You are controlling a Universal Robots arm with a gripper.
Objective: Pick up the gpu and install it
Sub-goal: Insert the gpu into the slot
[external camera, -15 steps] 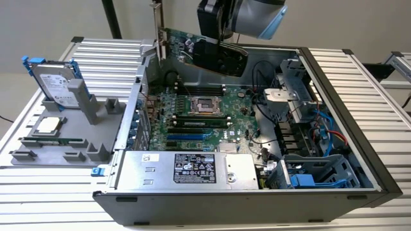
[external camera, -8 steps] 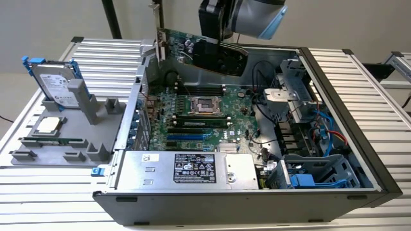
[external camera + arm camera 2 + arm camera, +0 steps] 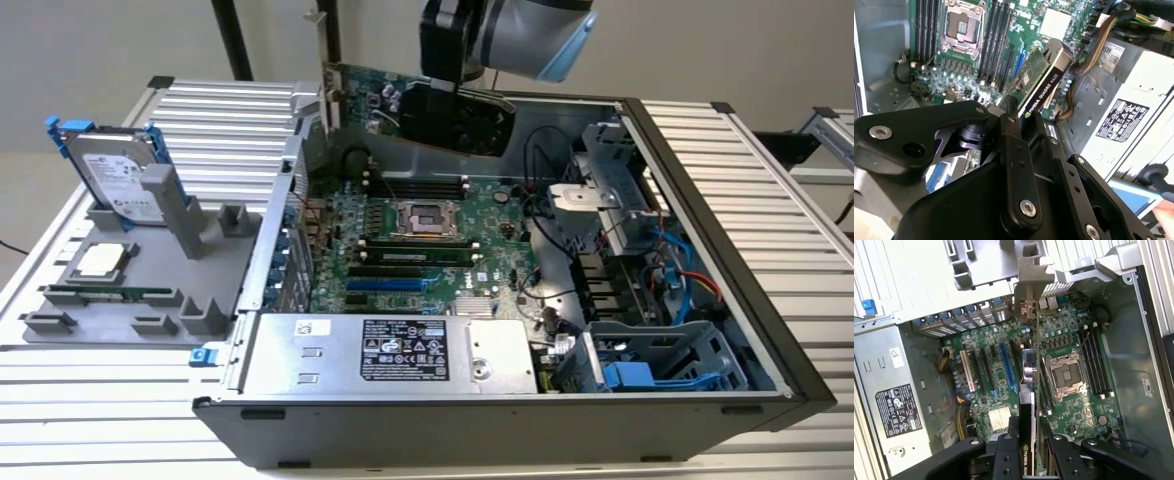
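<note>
One gripper (image 3: 461,92) hangs from the arm at the far side of an open computer case (image 3: 534,425), its fingers clamped on the gpu (image 3: 424,108). The card is held in the air, above the far end of the motherboard (image 3: 400,245) and clear of it. It stands on its long edge with the black cooler shroud facing the near side and the silver end bracket toward the exterior view's left, next to the case's rear wall.

In the second wrist view the gripper (image 3: 1021,114) pinches the gpu (image 3: 1041,80) from both faces, green board on one side, black shroud on the other. In the first wrist view the gpu (image 3: 1027,390) appears edge-on above the board, between a long blue slot (image 3: 1005,360) and the empty processor socket (image 3: 1066,375), with the gripper (image 3: 1027,442) at its upper edge.

The power supply (image 3: 387,350) fills the near end of the case. On the ribbed surface (image 3: 787,260) to the exterior view's left, a grey fixture (image 3: 80,325) holds an upright hard drive (image 3: 110,180) with blue rails, a processor chip (image 3: 102,261) and a narrow memory stick (image 3: 107,295).
</note>
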